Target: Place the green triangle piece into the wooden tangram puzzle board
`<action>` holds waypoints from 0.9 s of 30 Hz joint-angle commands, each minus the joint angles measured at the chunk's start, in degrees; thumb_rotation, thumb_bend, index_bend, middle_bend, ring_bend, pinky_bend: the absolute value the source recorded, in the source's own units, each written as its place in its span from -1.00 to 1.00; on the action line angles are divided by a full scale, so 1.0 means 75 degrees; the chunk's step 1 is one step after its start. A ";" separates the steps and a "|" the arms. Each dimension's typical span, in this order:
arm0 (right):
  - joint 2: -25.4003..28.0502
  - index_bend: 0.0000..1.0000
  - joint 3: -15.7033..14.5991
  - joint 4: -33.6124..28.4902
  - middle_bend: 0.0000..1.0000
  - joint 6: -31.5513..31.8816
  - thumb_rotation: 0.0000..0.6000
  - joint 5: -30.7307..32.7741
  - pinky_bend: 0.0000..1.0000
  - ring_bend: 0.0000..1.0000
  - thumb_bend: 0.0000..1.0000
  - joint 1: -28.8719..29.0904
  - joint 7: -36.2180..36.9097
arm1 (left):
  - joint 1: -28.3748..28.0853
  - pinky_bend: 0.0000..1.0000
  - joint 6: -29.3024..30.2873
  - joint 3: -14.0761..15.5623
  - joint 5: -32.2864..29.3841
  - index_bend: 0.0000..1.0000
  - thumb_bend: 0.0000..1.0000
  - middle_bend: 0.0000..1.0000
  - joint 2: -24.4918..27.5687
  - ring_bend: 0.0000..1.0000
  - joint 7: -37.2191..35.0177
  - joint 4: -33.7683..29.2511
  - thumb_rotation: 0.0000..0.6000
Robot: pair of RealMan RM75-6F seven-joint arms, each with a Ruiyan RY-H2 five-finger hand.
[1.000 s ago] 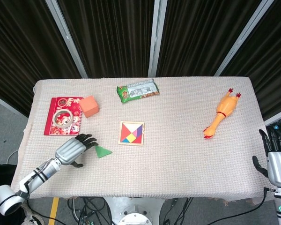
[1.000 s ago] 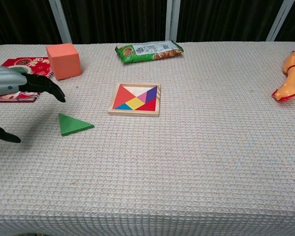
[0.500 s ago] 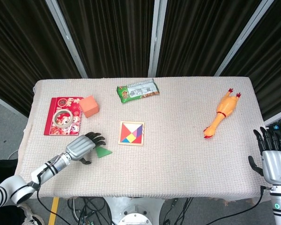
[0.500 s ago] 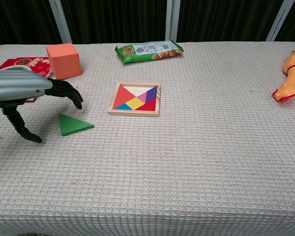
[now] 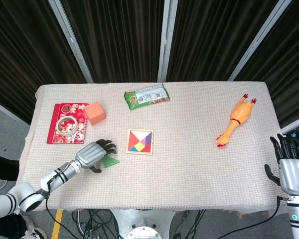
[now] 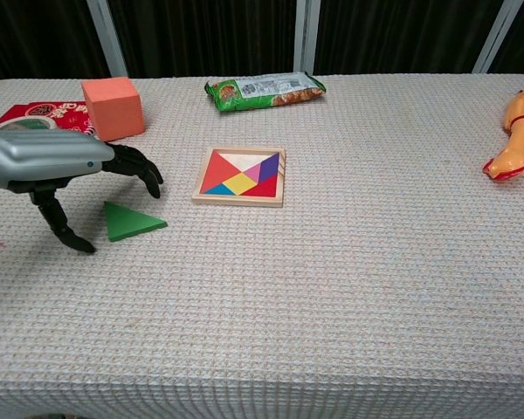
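Head view shows a beige woven tabletop. Near its left edge lies a red printed spiral notebook, its writing too small to read, an orange cube beside it. A green snack bag sits by the far edge, a rubber chicken toward the right edge. The wooden tangram puzzle board rests mid-table. Left of it lies the green triangle piece, flat, under the left hand, fingers spread, holding nothing. The right hand hangs off the right edge, fingers apart.
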 commanded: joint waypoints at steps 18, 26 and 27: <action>-0.0144 -1.00 -0.0048 0.0146 -1.00 -0.0121 1.00 0.0068 -1.00 -1.00 -0.47 0.0036 0.0015 | -0.0045 -0.67 0.0021 0.0050 -0.0427 -0.27 -0.68 -0.71 -0.0113 -0.87 0.0156 0.0064 1.00; -0.0148 -1.00 -0.0064 0.0182 -1.00 -0.0147 1.00 0.0120 -1.00 -1.00 -0.47 0.0024 0.0017 | -0.0079 -0.67 -0.0039 0.0082 -0.0540 -0.27 -0.66 -0.71 -0.0143 -0.87 0.0172 0.0034 1.00; -0.0151 -1.00 -0.0067 0.0193 -1.00 -0.0154 1.00 0.0130 -1.00 -1.00 -0.47 0.0022 0.0029 | -0.0084 -0.67 -0.0041 0.0087 -0.0546 -0.27 -0.66 -0.71 -0.0146 -0.87 0.0182 0.0029 1.00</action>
